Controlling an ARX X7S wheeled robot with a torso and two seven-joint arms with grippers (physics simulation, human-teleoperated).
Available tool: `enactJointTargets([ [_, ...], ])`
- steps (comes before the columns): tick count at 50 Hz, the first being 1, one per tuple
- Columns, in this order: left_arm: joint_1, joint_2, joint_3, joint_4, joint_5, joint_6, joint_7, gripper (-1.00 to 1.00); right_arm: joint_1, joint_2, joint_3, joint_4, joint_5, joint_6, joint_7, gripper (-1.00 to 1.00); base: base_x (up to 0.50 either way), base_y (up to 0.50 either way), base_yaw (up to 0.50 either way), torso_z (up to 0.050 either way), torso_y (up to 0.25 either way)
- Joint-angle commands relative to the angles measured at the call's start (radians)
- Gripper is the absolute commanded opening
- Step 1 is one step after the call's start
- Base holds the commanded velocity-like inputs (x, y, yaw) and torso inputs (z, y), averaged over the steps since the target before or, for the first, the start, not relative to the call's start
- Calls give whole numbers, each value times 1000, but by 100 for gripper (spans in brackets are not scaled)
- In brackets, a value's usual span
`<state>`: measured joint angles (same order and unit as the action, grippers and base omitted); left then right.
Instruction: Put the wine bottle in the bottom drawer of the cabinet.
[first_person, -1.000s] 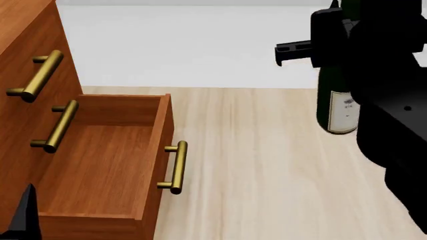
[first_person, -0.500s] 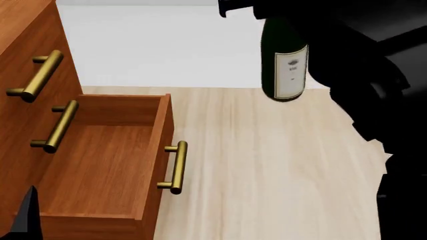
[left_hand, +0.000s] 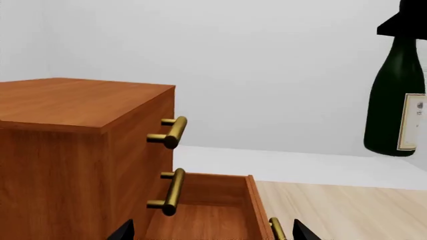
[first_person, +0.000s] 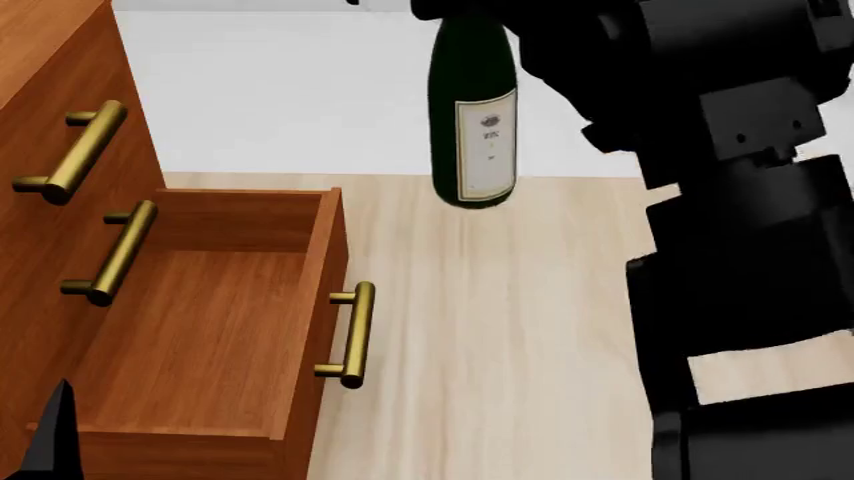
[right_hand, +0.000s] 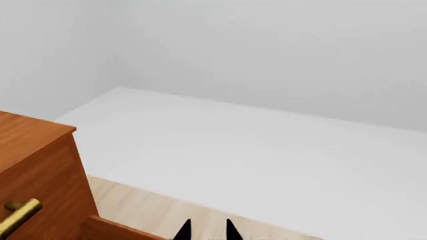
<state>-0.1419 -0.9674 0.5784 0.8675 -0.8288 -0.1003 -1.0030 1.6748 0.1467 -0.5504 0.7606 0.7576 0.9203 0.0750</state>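
Half the job looked done: the right gripper (first_person: 447, 8) clamped the bottle (first_person: 474, 120) by its neck, hanging upright below it, while the open drawer (first_person: 200, 330) waited lower, unfilled.

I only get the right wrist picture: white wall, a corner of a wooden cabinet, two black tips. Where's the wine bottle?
Observer: The wine bottle hangs upright in mid-air, to the right of the cabinet, with the right fingers at its neck.
Operator: Is any drawer open?
Observer: Yes, the bottom drawer is pulled out, and the part in view holds nothing.
Operator: And the other arm?
Observer: The left fingers are spread apart, holding nothing, low by that open drawer.
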Motion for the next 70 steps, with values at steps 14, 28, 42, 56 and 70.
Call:
enactJointTargets([
  [14,23,-7,-4,-14,1,24,10,100,253,-146,-481,452,485,-175,-152,-100,0,0,0,0,1],
  [28,41,-12,-8,-14,7,45,16,100,293,-147,-970,429,1044,-288,-128,-100,0,0,0,1,1],
  [42,53,-17,-11,-16,9,57,18,100,280,-147,-1068,366,1227,-340,-116,-100,0,0,0,0,1],
  [56,53,-10,-5,-22,19,64,37,100,245,-147,-1070,329,1311,-393,-118,-100,0,0,0,0,1],
  [70,72,-15,-5,-20,33,77,35,100,229,-147,-1074,323,1382,-422,-143,-100,0,0,0,1,1],
])
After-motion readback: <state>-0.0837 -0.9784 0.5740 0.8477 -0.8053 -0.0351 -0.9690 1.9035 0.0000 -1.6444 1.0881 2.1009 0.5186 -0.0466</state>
